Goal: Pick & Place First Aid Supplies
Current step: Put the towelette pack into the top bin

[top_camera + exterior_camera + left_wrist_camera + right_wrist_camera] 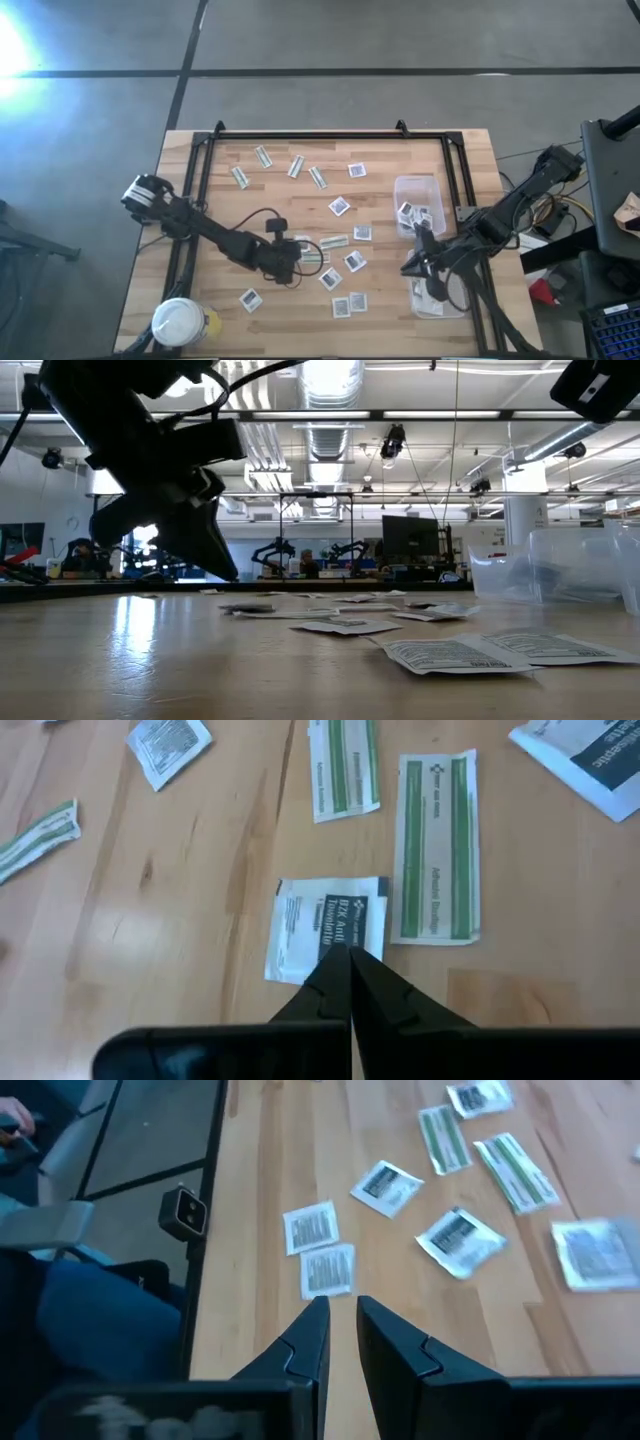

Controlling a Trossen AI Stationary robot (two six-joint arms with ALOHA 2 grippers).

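Closest to the left wrist camera, a square white paper packet with dark print (325, 925) lies flat on the pale wooden tabletop (180, 900), its near edge below the tips of the left end effector (350, 960), whose fingers are pressed together with no gap. That packet extends straight ahead of the fingertips, so the coming move, by my reading, is an opening of the fingers. Just beside it lies a narrow pale green-and-white strip (437, 847), long axis running the same way as the fingers point, and a second strip (343, 768) sits beyond

From above, this left end effector (288, 268) sits near the tabletop's middle among many scattered packets. On the right side stands a clear plastic tub (418, 203) with packets in it, well apart from the packet below the left fingertips, so the left arm is plainly nearer. Nearby, the right end effector (342, 1323) hovers with a narrow gap, holding nothing I can make out
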